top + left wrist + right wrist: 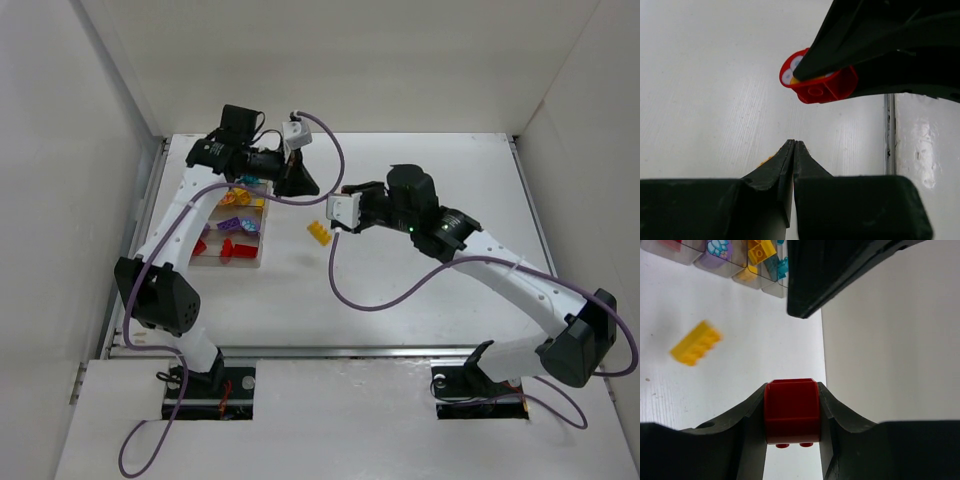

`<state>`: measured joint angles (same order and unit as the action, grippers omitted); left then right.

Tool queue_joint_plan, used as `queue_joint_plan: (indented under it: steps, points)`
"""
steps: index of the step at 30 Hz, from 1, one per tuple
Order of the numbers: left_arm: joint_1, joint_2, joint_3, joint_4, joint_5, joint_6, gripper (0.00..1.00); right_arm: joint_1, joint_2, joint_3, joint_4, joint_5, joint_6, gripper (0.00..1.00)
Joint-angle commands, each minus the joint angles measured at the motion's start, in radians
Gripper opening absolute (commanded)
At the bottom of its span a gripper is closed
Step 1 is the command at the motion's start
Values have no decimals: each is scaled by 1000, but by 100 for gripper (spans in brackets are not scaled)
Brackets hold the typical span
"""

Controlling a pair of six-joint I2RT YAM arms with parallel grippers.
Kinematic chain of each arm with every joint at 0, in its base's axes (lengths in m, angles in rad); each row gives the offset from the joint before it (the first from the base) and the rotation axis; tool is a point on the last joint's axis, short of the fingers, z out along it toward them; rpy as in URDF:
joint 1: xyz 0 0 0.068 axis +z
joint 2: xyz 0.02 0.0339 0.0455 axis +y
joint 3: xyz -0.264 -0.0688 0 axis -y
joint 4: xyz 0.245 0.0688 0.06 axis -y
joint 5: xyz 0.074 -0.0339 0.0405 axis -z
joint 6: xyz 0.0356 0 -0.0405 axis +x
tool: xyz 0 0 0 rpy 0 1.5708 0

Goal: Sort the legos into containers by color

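My right gripper (791, 386) is shut on a red lego (791, 410), which also shows from the left wrist as the red lego (820, 86) held above the table. My left gripper (794, 143) is shut with nothing between its fingers. From above, it (300, 182) hangs over the open table, to the right of the far end of the containers (228, 264). A yellow lego (319, 232) is just right of the containers. It looks blurred in the right wrist view (695, 342). The compartments hold red (215, 247), purple (232, 224), yellow (240, 203) and teal (250, 182) legos.
White walls close the table in on the left, back and right. A groove (887, 125) runs along the table near the wall. The left arm's purple cable (335, 150) loops above the two grippers, which are close together.
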<state>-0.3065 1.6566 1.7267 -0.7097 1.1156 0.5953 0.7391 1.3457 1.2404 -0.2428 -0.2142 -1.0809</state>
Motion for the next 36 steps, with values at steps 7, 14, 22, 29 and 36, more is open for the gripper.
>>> queue_joint_plan:
  steps: [7, 14, 22, 29, 36]
  points:
    - [14, -20, -41, -91, -83, 147, 0, -20, 13, 10, 76, 27, 55, 0]
    - [14, -20, -202, -86, -448, 414, 32, -29, 13, 1, 76, 18, 111, 0]
    - [-32, 46, -208, -48, -738, 428, 80, -29, -5, -39, 76, -22, 142, 0]
    - [-82, 199, -148, 18, -835, 119, 100, -38, -5, -39, 76, -11, 174, 0]
    - [-71, 210, -274, 271, -914, -161, 100, -47, -45, -61, 76, -11, 194, 0]
